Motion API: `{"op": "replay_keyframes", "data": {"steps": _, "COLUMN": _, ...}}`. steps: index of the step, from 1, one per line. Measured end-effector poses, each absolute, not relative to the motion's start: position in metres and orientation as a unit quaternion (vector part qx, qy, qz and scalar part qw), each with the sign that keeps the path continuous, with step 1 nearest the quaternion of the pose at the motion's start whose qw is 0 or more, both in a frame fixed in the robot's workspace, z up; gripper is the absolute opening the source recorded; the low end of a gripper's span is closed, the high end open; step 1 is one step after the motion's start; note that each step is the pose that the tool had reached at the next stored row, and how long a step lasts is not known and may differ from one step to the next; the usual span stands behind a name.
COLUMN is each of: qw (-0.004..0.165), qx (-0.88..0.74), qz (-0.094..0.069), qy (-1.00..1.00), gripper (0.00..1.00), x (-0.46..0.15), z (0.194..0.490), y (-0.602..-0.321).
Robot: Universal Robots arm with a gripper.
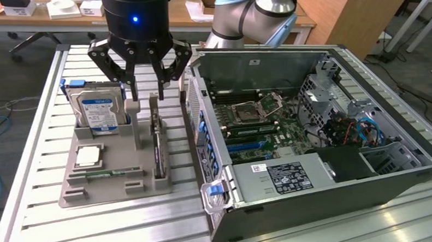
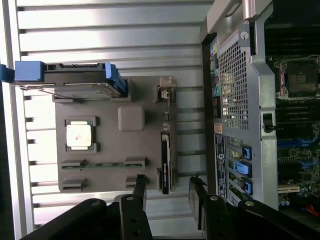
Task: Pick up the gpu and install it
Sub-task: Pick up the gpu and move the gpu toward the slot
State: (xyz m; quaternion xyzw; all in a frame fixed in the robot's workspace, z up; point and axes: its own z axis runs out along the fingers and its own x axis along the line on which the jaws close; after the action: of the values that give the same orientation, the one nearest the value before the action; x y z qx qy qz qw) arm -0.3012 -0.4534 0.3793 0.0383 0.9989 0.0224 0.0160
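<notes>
My tool (image 1: 145,94) hangs in the upper left of the exterior frame, fingers spread wide, nothing between them and nothing touched. Below it on the slatted counter (image 1: 30,211) sits the grey holder (image 1: 88,195), and the gpu (image 1: 159,151) stands edge-on in the holder's slot along the exterior view's right side, the side next to the open computer case (image 1: 388,178).

Here is what matters: the card's long axis runs from the far end of the holder toward the near edge of the frame, pale bracket end farthest away. My fingers open across that line, from the exterior view's left to its right, so the gap faces the card's thin dimension (the way I'd want it for a slim board). Through the wrist view the dark strip of the card runs right up into the space between my two fingertips (image 2: 139,187), one on either side of its line, so I judge I'm lined up above it, with the card straight below rather than off to a side. How high I am over its top edge I can't tell.

The blue-labelled hard drive (image 1: 96,113) stands upright one slot over, toward the exterior view's left, near my left-hand finger but apart from it.
</notes>
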Motion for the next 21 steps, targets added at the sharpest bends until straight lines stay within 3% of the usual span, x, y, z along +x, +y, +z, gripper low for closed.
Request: {"op": "replay_keyframes", "data": {"steps": 21, "qw": 0.016, "qx": 0.038, "qz": 0.022, "qy": 0.999, "gripper": 0.47, "x": -0.301, "z": 0.347, "y": -0.453}}
